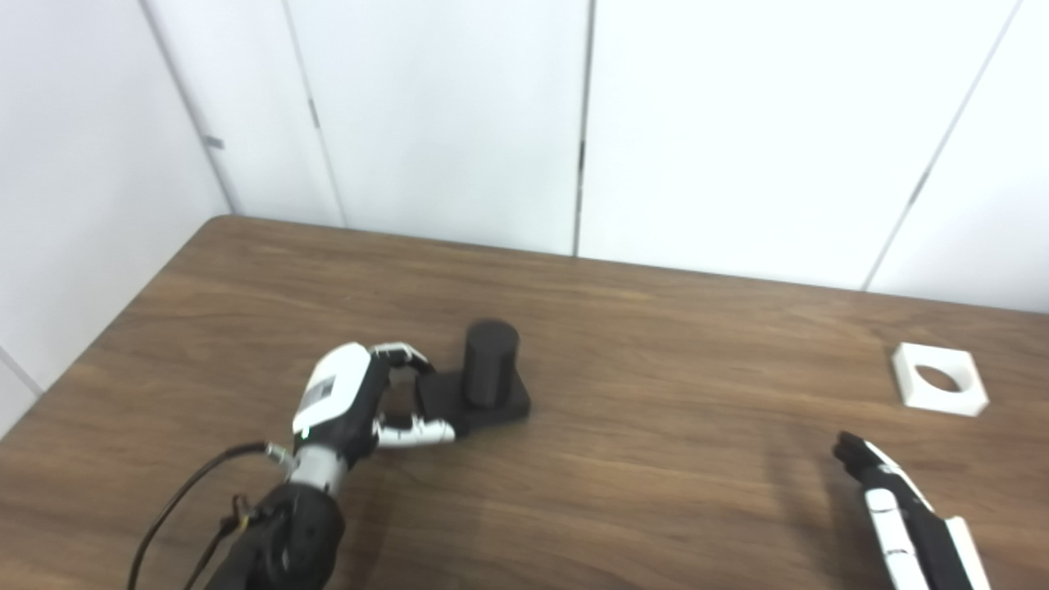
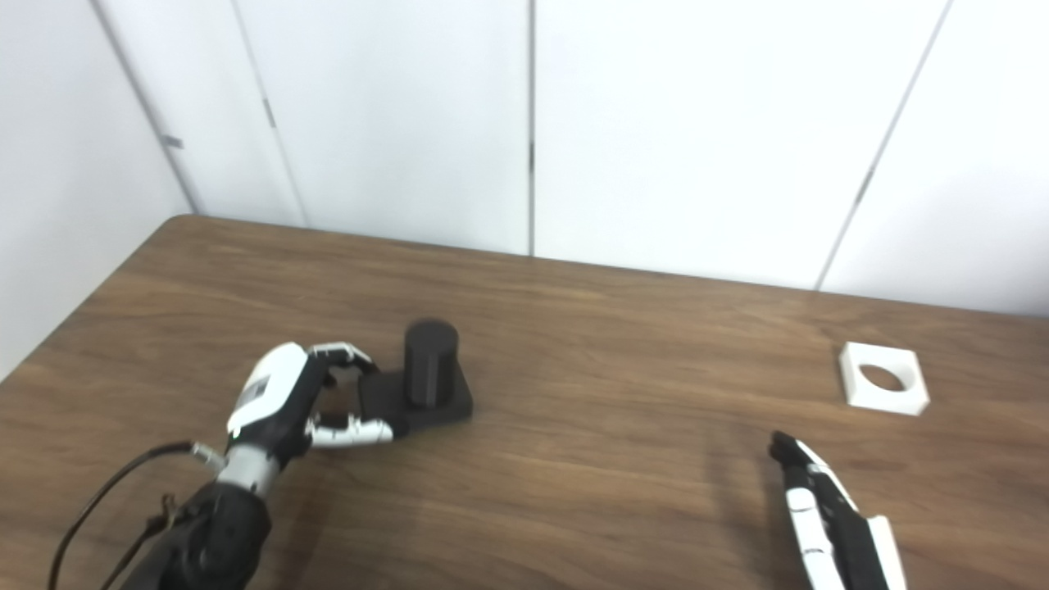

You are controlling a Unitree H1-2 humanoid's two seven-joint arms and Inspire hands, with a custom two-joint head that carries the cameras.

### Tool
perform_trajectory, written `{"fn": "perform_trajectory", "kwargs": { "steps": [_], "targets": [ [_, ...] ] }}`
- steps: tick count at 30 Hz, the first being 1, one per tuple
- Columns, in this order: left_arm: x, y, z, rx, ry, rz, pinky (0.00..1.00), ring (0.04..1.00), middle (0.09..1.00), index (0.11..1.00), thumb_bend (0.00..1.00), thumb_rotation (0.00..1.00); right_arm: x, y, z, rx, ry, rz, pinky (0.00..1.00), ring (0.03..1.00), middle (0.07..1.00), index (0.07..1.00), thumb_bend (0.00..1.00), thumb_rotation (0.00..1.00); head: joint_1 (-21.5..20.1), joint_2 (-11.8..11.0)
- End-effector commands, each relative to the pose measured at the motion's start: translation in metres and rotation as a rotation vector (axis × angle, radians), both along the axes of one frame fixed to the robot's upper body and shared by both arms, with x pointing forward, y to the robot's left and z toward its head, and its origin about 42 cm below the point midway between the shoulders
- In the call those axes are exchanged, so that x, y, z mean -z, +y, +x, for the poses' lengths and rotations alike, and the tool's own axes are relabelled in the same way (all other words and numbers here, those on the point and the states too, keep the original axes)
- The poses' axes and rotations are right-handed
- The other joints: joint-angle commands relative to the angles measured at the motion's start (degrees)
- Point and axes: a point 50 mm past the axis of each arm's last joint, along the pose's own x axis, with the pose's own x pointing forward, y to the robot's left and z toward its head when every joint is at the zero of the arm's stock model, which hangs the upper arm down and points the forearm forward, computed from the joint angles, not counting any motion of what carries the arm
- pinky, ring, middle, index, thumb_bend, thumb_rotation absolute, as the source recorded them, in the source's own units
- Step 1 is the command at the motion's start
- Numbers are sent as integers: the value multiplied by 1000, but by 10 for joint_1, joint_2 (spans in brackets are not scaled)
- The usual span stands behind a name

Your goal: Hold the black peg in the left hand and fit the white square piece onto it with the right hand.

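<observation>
White panelled walls (image 1: 442,115) close the room on the far side and left, dark vertical seams between panels. Brown wood-grain table (image 1: 656,344) fills the lower frame, rounded corner at 10 o'clock, far edge running toward 3 o'clock.

Black peg (image 1: 490,362): upright cylinder on a flat black square base, standing on the table left of centre, roughly 8 o'clock from the middle of the view. White square piece (image 1: 939,378) lies flat at 3 o'clock near the right edge, round hole facing up, well apart from the peg and touched by nothing.

Left hand (image 1: 348,403) comes in from 7 o'clock, black forearm with a loose cable, white back of hand facing up. Fingers (image 1: 403,354) curl over the far left corner of the peg's base, thumb (image 1: 418,431) reaches along the near edge; they meet the base, letting go of it at its left side. Base sits flat on the table. Cylinder itself untouched.

Right hand (image 1: 897,508) enters at 5 o'clock, mostly cut off by the frame. Fingers stretched straight, pointing toward 11 o'clock, released and holding nothing, short of the white piece, which lies beyond it at 1 o'clock
</observation>
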Motion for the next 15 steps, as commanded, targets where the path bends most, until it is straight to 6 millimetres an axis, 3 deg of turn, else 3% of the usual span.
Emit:
{"fn": "perform_trajectory", "kwargs": {
  "steps": [1,11,15],
  "targets": [
    [-8,-5,-6,47,-26,-19,695,805,751,488,506,53,2,11,-2,-23,15,35,935,897,847,835,219,887,-6,4],
    [21,-39,-57,193,86,-111,747,850,777,489,507,50,-1,15,-2,-24,15,20,875,859,827,829,281,877,-54,39],
    [36,-53,-68,277,121,-120,776,870,791,489,506,50,-2,16,-2,-15,12,15,849,843,812,816,300,861,-75,52]
  ]
}}
